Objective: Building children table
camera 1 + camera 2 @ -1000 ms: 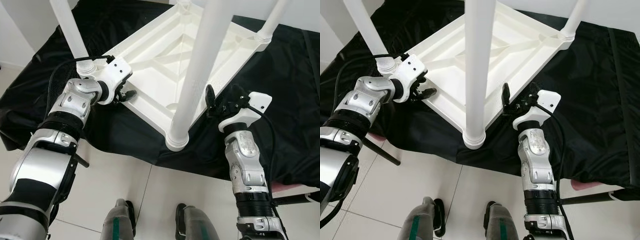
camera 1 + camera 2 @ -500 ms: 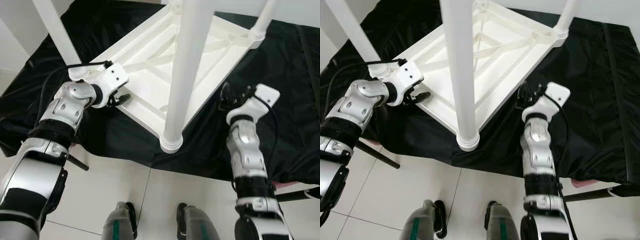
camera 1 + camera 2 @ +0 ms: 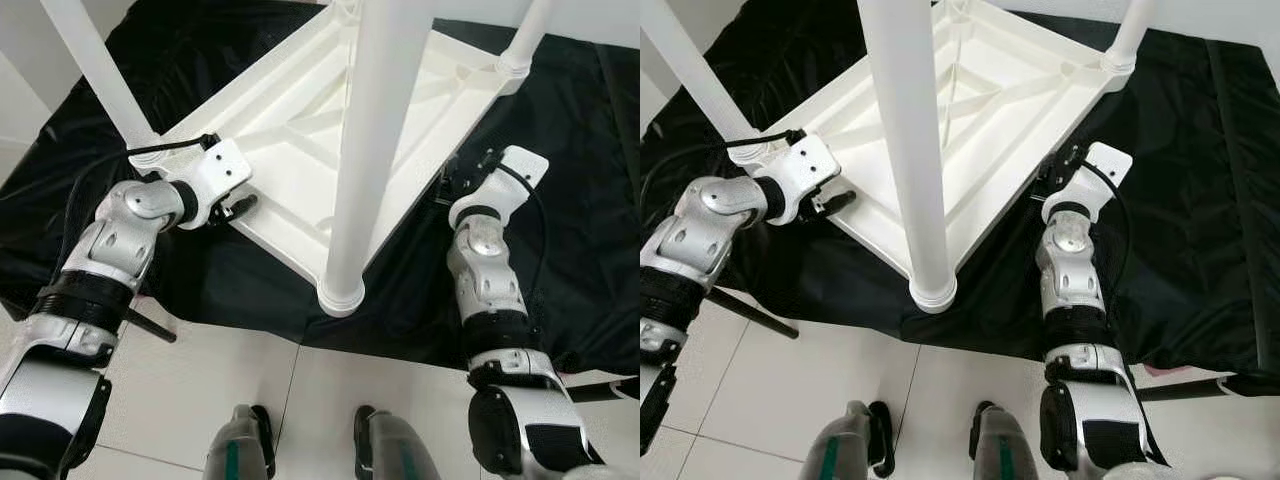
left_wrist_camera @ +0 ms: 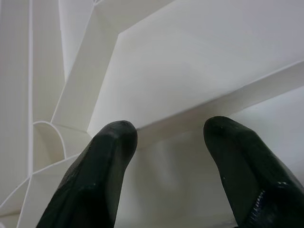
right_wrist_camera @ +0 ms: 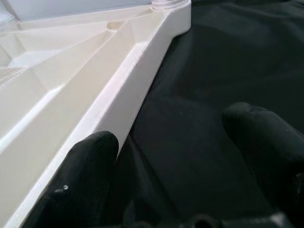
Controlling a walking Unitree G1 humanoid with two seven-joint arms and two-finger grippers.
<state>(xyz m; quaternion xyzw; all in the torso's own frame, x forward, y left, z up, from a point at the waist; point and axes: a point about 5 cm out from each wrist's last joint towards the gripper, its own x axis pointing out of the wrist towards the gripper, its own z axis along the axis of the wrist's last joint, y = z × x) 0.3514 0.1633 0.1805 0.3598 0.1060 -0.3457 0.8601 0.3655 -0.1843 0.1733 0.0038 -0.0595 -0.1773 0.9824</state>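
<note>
From my head, left eye: the white table (image 3: 330, 120) lies upside down on a black cloth (image 3: 590, 170), its legs standing up, the nearest leg (image 3: 375, 150) rising straight at me from the near corner. My left claw (image 3: 235, 207) is at the table's left rim, near the corner where another leg (image 3: 95, 65) is set. My right claw (image 3: 455, 185) is at the right rim, over the cloth. Pale floor tiles (image 3: 200, 380) lie below.

Right eye: same scene; I can read no brand, label or writing anywhere on the table or cloth.

Left wrist: my two black fingers (image 4: 95, 175) stand apart, both on the same side of a raised white rib (image 4: 213, 102) of the underside, gripping nothing that I can see.

Right wrist: my fingers (image 5: 80, 180) are spread wide, one just beside the table's edge (image 5: 128, 76), the other over the cloth, holding nothing.
</note>
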